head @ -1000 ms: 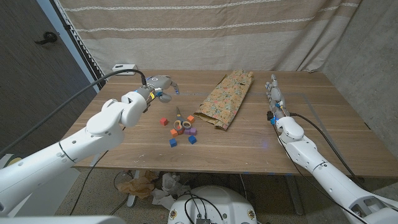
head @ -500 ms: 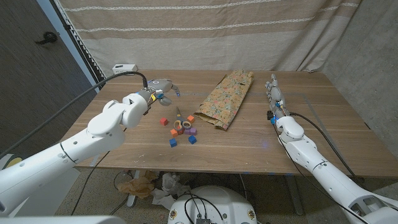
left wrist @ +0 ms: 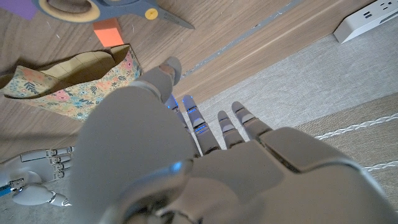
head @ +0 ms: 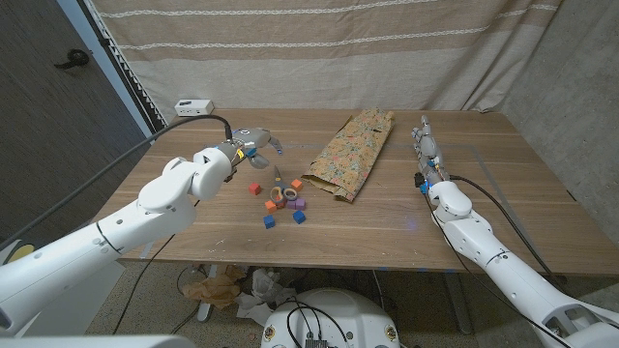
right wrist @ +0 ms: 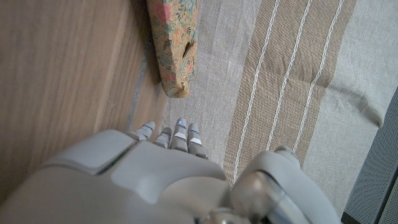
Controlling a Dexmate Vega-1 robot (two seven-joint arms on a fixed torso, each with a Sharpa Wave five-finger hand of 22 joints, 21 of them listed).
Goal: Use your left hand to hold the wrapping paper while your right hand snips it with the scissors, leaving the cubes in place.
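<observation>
L hand [head: 253, 141] hovers above the surface [head: 503, 193] at about 10 o'clock from the cube cluster — fingers apart, holding nothing, released. Not yet on the wrapping paper [head: 350, 155], which lies well apart from it toward 3 o'clock.

Wrapping paper: floral sheet, folded/creased, lying diagonally near the surface's centre, long axis running roughly 1 to 7 o'clock. In the L wrist view its near edge [left wrist: 74, 78] stands up a little, so it isn't lying fully flat — prob. needs pressing down before any cut.

Scissors [head: 280, 190]: blue handles w/ orange, lying on the surface right among the cubes [head: 282, 202], just beside the paper's lower corner. Untouched. Blades point toward 12 o'clock approx.

Cubes — red, orange, blue, purple, loosely scattered at 7–8 o'clock of the paper. Tight to the scissors, so picking the tool w/o nudging them looks like the tricky bit.

R hand [head: 426, 145] waits at 3 o'clock of the paper, well apart from it, standing on its edge w/ fingers straight toward the curtain [head: 319, 48]. Empty, fingers extended — released. Far from the scissors; it has to cross over the paper to reach them.

Judgement: early stage. Neither hold nor cut begun. Power strip [head: 194, 105] sits at the far L corner, irrelevant.
</observation>
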